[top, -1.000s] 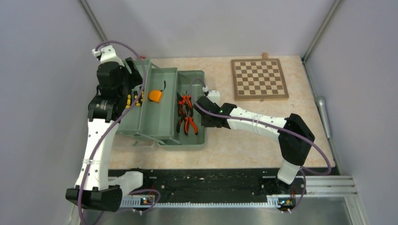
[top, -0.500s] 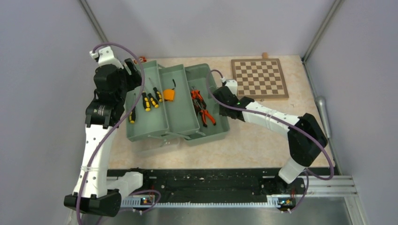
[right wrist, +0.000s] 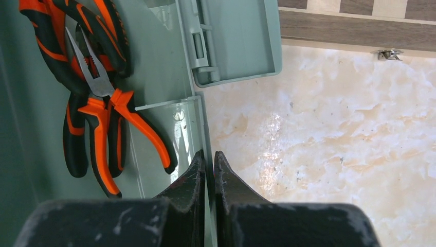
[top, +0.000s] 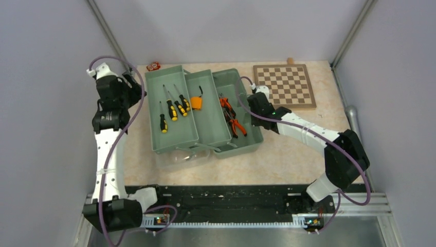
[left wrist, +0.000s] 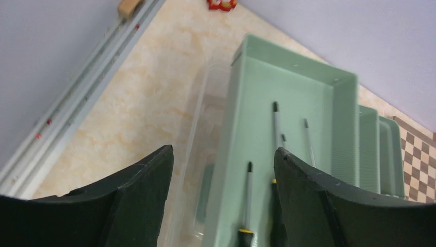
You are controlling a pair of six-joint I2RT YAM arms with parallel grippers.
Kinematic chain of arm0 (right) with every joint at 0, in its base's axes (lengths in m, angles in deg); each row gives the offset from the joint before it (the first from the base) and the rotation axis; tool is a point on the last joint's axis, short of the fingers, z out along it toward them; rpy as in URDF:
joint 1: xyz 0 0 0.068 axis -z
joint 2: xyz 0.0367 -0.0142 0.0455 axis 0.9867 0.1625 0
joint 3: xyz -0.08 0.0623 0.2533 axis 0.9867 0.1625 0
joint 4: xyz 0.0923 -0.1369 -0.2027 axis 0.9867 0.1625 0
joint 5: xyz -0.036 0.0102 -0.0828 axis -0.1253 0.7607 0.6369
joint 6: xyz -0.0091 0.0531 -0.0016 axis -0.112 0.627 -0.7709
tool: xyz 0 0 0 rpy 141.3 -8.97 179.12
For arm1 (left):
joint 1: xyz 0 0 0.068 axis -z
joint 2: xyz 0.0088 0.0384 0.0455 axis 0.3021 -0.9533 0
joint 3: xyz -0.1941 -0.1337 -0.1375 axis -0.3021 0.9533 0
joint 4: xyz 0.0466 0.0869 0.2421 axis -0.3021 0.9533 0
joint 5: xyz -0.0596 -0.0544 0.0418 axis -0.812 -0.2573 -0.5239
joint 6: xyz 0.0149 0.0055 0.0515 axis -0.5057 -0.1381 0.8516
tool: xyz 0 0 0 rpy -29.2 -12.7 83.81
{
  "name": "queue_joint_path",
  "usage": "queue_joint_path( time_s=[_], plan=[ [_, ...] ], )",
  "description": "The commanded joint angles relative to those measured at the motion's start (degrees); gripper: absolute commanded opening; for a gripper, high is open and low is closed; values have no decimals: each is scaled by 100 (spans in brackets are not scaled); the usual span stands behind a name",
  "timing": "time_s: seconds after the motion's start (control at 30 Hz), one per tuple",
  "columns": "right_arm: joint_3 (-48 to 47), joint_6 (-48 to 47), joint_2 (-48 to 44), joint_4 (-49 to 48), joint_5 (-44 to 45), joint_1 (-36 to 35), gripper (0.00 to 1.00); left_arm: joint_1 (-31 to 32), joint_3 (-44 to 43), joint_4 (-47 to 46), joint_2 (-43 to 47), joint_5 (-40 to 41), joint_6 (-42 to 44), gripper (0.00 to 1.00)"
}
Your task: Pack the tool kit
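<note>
Well, my right gripper (right wrist: 207,157) pinches the thin right wall of the open toolbox (top: 177,131), which sits on the table (top: 288,149). My left gripper (left wrist: 223,150) hangs wide open, holding nothing. If I tug hard, the wall may slip out and the pliers (right wrist: 97,118) may slide.

Wooden chessboard (top: 284,86) and small red object (top: 152,66)

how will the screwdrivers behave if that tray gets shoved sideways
Probably stiff and light: the screwdrivers are thin shafts with small handles. They lie loose on the smooth floor of the left tray, so they would likely slide or roll, though its walls should keep them in.
</note>
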Motion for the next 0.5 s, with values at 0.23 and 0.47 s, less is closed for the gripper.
queue_joint_path(
  time_s=[0.23,0.47],
  plan=[
    [112,-310,-352,-457,25,246,0,-1719,1471,-978,-213,-2063,-785,73],
    [269,-222,-414,-690,-296,265,0,-1743,2238,-976,-431,-2218,310,73]
  ],
)
